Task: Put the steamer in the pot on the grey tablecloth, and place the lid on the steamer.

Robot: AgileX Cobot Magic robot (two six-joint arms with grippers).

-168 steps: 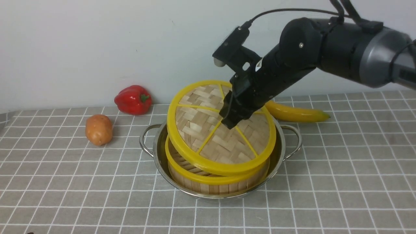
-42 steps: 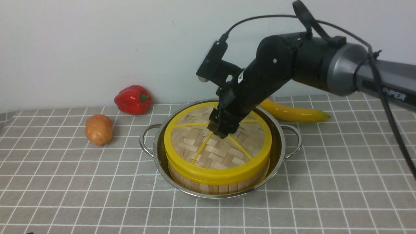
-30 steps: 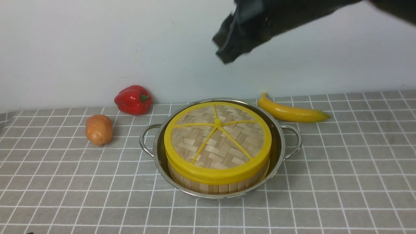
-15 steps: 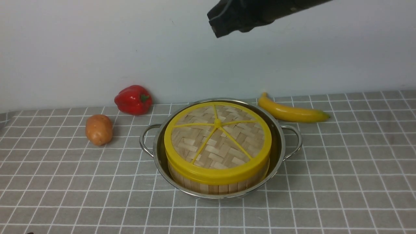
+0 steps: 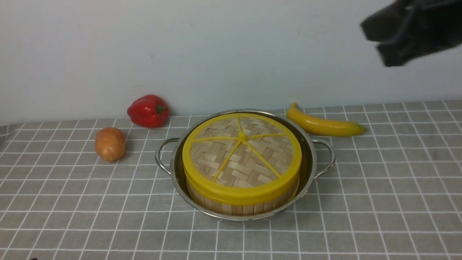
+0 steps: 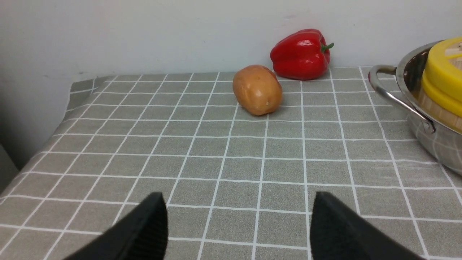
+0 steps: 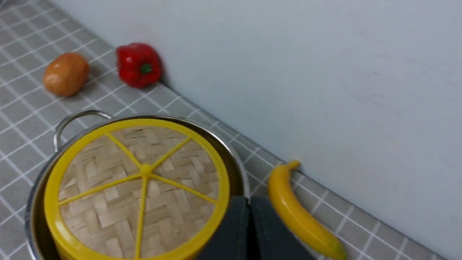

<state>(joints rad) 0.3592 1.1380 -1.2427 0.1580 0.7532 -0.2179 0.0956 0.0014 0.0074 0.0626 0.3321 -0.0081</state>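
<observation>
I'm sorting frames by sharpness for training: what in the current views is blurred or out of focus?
Front view: right gripper smeared, lid crisp. Left wrist view: left gripper out of focus, cloth sharp. Right wrist view: banana and red pepper soft.

Your right arm's end (image 5: 415,30) shows matte black in the front view, blocky and angular, with a squared-off, flat-ended tip and a notch beside it; motion blurs its finer detail. Your left jaws (image 6: 236,227) look dark grey, their two blurred fingers narrowing towards the tips.
</observation>
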